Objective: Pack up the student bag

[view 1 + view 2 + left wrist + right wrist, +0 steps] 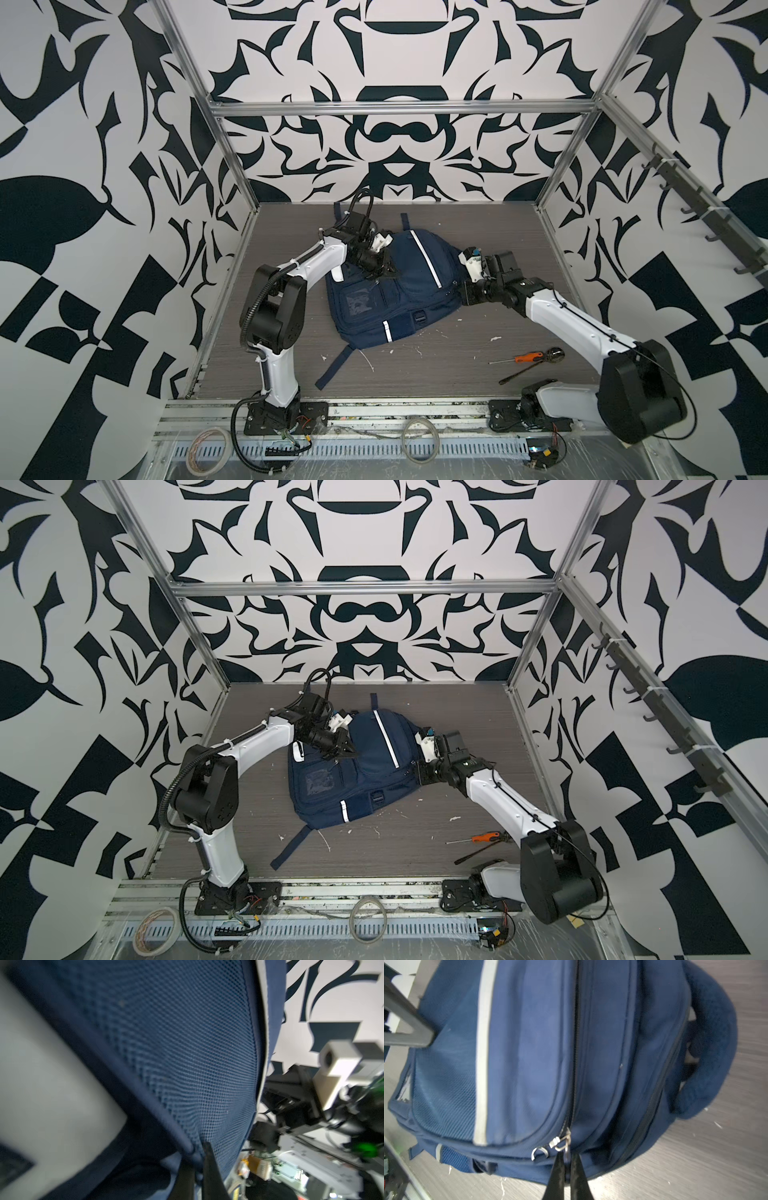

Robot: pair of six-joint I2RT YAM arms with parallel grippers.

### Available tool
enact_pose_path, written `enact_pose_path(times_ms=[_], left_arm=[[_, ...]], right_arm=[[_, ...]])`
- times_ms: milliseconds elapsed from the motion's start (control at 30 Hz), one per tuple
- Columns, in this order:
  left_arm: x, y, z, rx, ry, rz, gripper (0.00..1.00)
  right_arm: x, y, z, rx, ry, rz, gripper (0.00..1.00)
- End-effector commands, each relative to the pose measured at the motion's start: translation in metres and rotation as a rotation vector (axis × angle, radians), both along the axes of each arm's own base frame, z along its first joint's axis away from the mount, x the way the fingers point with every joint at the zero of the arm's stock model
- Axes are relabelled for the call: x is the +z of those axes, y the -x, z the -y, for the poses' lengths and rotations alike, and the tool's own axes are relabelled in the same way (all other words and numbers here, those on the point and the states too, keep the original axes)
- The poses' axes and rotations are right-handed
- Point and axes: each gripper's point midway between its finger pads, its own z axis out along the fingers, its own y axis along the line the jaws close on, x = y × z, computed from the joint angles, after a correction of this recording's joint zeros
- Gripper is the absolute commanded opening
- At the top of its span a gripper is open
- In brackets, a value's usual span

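The student bag (386, 299) lies mid-bench (457, 365). My left fingers (207, 1159) pinch its mesh edge (182, 1140) tight; my right fingers (560, 1164) clamp the zipper pull (560, 1144) on its right. Best draw along the track (576, 1043), fabric taut.

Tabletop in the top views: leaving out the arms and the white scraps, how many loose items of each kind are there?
Navy-blue fabric backpack with white stripes: 1
Orange-handled screwdriver: 1
Dark long-handled tool with a round head: 1
Total: 3
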Motion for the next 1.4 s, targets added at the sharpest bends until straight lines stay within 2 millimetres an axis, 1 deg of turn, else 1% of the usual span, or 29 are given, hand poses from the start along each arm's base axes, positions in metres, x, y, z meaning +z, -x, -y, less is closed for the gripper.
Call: enact_pose_path(times_ms=[0, 33, 67, 100, 133, 200, 233, 267, 333, 433, 500, 567, 600, 633, 667, 700, 733, 800, 833, 967, 1033, 1100, 1200, 1267, 1367], left_arm=[[0.003, 0.005, -0.044, -0.041, -0.146, 0.036, 0.0], [0.011, 0.004, -0.042, -0.042, -0.13, 0.051, 0.13], [0.022, 0.003, -0.038, -0.04, -0.106, 0.074, 0.51], [0.033, 0.002, -0.036, -0.032, -0.092, 0.095, 0.84], [0.043, 0.003, -0.035, -0.027, -0.085, 0.11, 1.0], [0.064, 0.012, -0.035, -0.024, -0.085, 0.13, 0.99], [0.07, 0.019, -0.036, -0.026, -0.092, 0.13, 0.99], [0.075, 0.028, -0.038, -0.027, -0.105, 0.122, 0.99], [0.077, 0.05, -0.041, -0.031, -0.136, 0.08, 0.99], [0.069, 0.092, -0.04, -0.031, -0.146, -0.023, 0.99], [0.056, 0.127, -0.039, -0.036, -0.151, -0.108, 0.99], [0.042, 0.151, -0.044, -0.006, -0.145, -0.178, 0.99], [0.034, 0.161, -0.047, 0.021, -0.128, -0.216, 0.99], [0.028, 0.167, -0.049, 0.048, -0.109, -0.24, 0.99], [0.025, 0.171, -0.048, 0.074, -0.072, -0.252, 0.99], [0.015, 0.174, -0.045, 0.094, -0.041, -0.289, 0.99], [0.015, 0.176, -0.044, 0.108, 0.004, -0.294, 0.99], [-0.004, 0.174, -0.043, 0.151, 0.017, -0.329, 0.99], [-0.008, 0.17, -0.041, 0.163, 0.028, -0.329, 0.99], [-0.043, 0.139, -0.036, 0.247, 0.018, -0.334, 0.99], [-0.057, 0.128, -0.05, 0.255, -0.053, -0.347, 0.99], [-0.062, 0.107, -0.065, 0.308, -0.072, -0.303, 0.99], [-0.067, 0.075, -0.086, 0.427, -0.007, -0.269, 1.0], [-0.07, 0.058, -0.097, 0.477, 0.007, -0.242, 0.98], [-0.073, 0.038, -0.102, 0.491, -0.001, -0.205, 0.93]], right_arm=[[0.011, -0.023, 0.043, -0.068, 0.187, 0.044, 0.0], [0.013, -0.023, 0.042, -0.057, 0.191, 0.046, 0.0], [0.016, -0.022, 0.041, -0.053, 0.187, 0.056, 0.0], [0.018, -0.021, 0.04, -0.051, 0.18, 0.062, 0.0], [0.02, -0.021, 0.039, -0.052, 0.172, 0.067, 0.0], [0.025, -0.018, 0.035, -0.055, 0.147, 0.069, 0.0], [0.026, -0.016, 0.033, -0.053, 0.143, 0.071, 0.0], [0.028, -0.014, 0.028, -0.047, 0.141, 0.08, 0.0], [0.028, -0.01, 0.018, -0.025, 0.16, 0.094, 0.0], [0.027, -0.004, 0.0, 0.008, 0.189, 0.093, 0.0], [0.028, 0.0, -0.011, 0.013, 0.19, 0.097, 0.0], [0.032, 0.002, -0.021, 0.016, 0.17, 0.103, 0.0], [0.033, 0.004, -0.027, 0.023, 0.157, 0.101, 0.0], [0.034, 0.006, -0.032, 0.034, 0.147, 0.101, 0.0], [0.034, 0.009, -0.039, 0.057, 0.139, 0.098, 0.0], [0.037, 0.012, -0.047, 0.086, 0.121, 0.1, 0.0], [0.04, 0.014, -0.055, 0.115, 0.099, 0.11, 0.0], [0.045, 0.021, -0.073, 0.18, 0.05, 0.135, 0.0], [0.046, 0.024, -0.078, 0.201, 0.034, 0.134, 0.0], [0.044, 0.038, -0.1, 0.288, -0.04, 0.073, 0.0], [0.042, 0.045, -0.105, 0.312, -0.043, 0.055, 0.0], [0.042, 0.052, -0.108, 0.33, -0.043, 0.047, 0.0], [0.043, 0.061, -0.11, 0.344, -0.042, 0.045, 0.0], [0.04, 0.069, -0.113, 0.363, -0.03, 0.036, 0.0], [0.032, 0.086, -0.121, 0.447, 0.054, 0.004, 0.0]])
